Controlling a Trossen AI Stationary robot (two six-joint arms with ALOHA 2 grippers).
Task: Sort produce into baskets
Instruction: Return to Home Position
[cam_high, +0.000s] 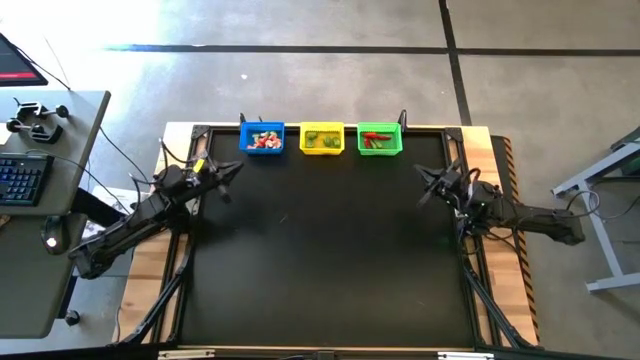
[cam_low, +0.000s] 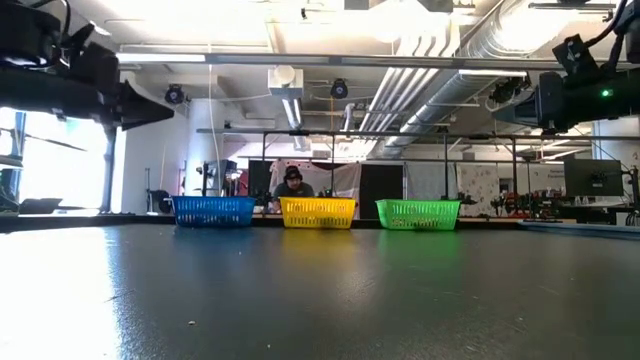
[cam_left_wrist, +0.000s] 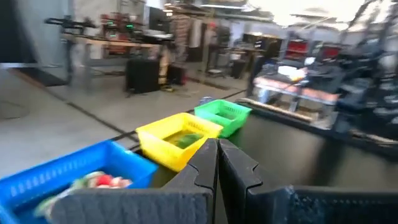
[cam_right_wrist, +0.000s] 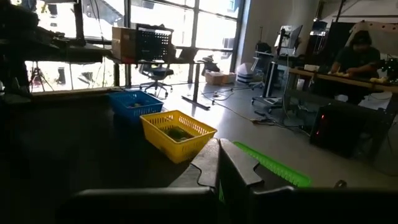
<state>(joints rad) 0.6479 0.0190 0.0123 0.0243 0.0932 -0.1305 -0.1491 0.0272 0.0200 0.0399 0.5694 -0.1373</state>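
Three small mesh baskets stand in a row along the table's far edge: blue (cam_high: 262, 138), yellow (cam_high: 322, 138), green (cam_high: 379, 138). The blue one holds red and whitish produce (cam_high: 264, 140), the yellow one green pieces (cam_high: 322, 141), the green one red and green pieces (cam_high: 376, 139). My left gripper (cam_high: 236, 168) is shut and empty, raised at the table's left side, pointing level toward the baskets. My right gripper (cam_high: 424, 172) is shut and empty, raised at the right side. Each wrist view shows its own fingers closed together, left (cam_left_wrist: 217, 163) and right (cam_right_wrist: 217, 167).
The black table top (cam_high: 330, 250) stretches bare from the baskets to the near edge. A desk with a keyboard (cam_high: 22, 178) stands left of the table. A person (cam_low: 292, 182) sits behind the baskets, beyond the far edge.
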